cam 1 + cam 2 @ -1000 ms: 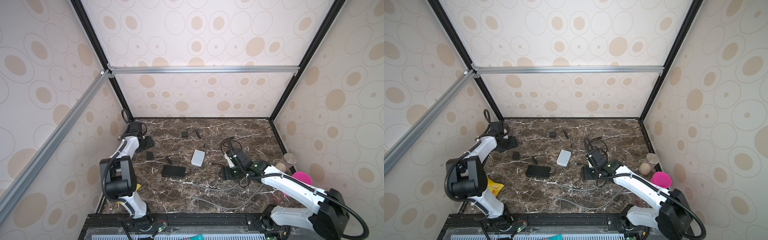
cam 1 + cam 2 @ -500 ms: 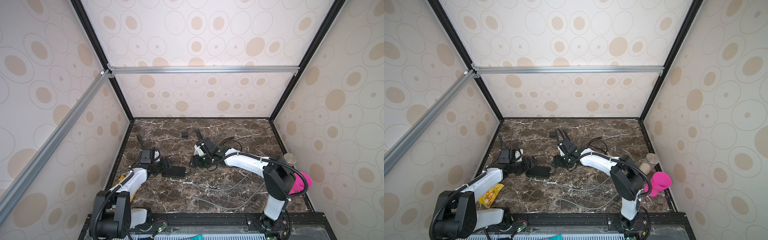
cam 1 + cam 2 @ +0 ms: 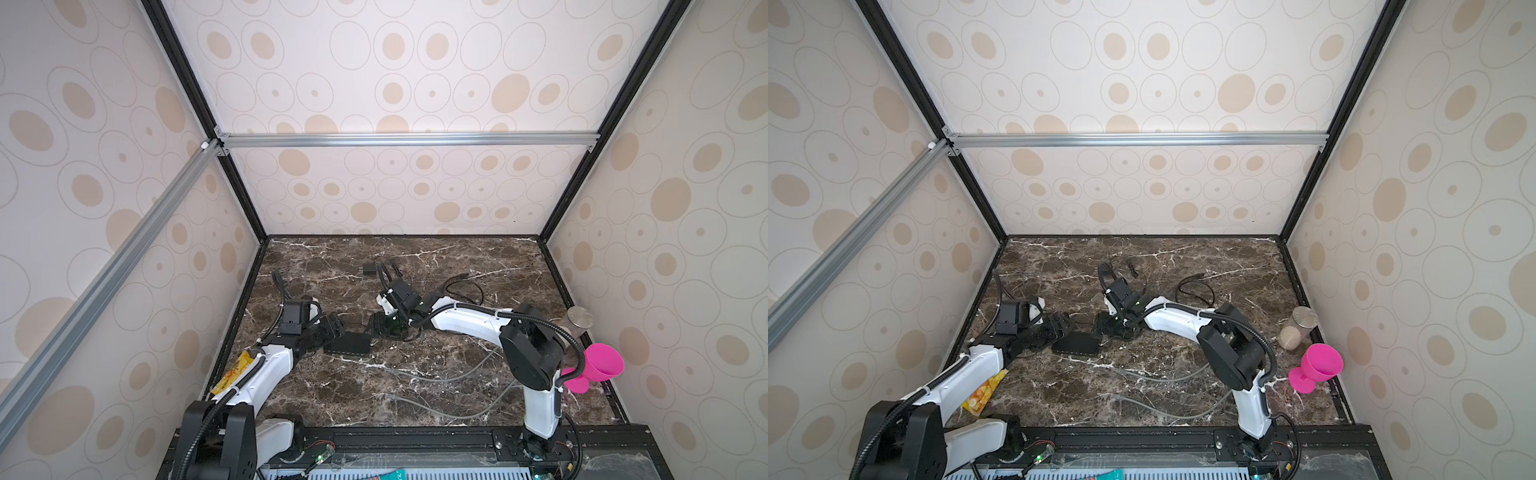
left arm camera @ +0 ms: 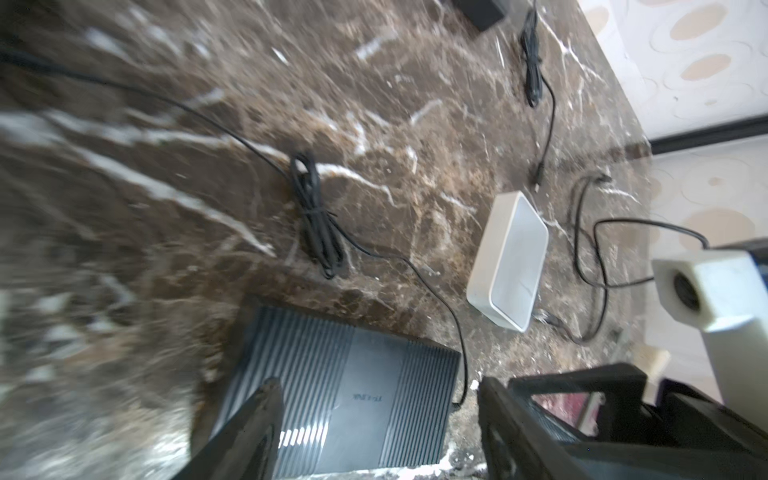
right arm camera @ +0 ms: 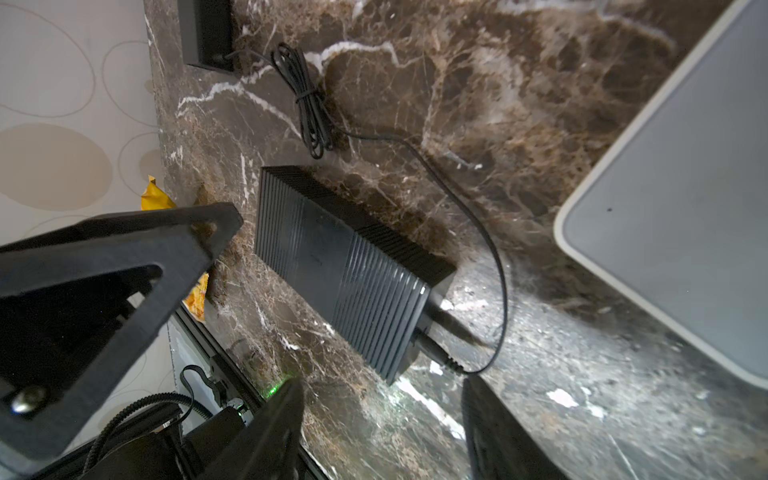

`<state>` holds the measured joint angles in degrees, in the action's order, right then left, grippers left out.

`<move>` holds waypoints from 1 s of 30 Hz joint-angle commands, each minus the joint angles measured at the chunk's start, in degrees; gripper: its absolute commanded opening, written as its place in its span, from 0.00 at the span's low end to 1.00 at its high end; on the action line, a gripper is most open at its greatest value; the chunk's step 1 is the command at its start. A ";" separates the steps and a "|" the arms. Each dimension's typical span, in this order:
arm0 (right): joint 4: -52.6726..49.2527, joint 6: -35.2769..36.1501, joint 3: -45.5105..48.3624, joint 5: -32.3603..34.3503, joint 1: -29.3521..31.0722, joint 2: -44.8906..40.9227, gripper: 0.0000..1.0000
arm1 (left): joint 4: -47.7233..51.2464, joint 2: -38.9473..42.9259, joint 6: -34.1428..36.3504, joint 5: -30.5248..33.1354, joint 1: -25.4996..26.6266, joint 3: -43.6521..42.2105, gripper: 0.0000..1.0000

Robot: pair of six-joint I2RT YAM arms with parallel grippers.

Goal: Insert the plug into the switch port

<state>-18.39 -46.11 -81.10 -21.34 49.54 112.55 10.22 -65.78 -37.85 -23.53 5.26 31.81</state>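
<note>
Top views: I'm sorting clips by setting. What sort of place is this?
Probably a robot test cell: patterned panels on an aluminium frame enclose a marble-look tabletop, the left arm and right arm are mounted at its front, and a black switch lies between them.

Two slim arms, left arm [image 3: 268, 370] and right arm [image 3: 473, 324], with smooth white shells and big black round joints [image 3: 530, 353]. Along each one a black ribbed hose [image 3: 552, 328], tied to the shell with thin white cable ties [image 3: 455, 306]. On the wrist a black boxy camera [image 3: 296, 316] with thin black wires. At the ends, left gripper [image 4: 378, 388] and right gripper [image 5: 382, 384], all black, with flat matte fingers [image 5: 274, 428] narrowing to the tips, some pierced by a three-cornered window. Near one window a small silver screw head [image 5: 27, 400]. At the right wrist a white block [image 4: 702, 291] with a round dark hole.
</note>
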 commanded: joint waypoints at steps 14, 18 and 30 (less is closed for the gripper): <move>-1.75 -1.68 -3.97 1.52 1.71 5.74 0.63 | -2.19 -3.70 2.78 2.15 0.11 -0.66 0.75; -1.44 -1.62 -5.87 1.07 1.78 8.11 0.63 | -2.40 -3.61 2.98 1.39 0.10 -1.47 0.75; -3.66 -1.00 -11.87 0.16 1.72 12.46 0.63 | -2.92 0.56 -1.16 -0.36 0.19 -6.75 0.75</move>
<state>-21.08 -47.09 -90.70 -20.82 50.94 123.39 7.86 -67.00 -36.95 -21.80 5.23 26.28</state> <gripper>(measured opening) 0.632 0.749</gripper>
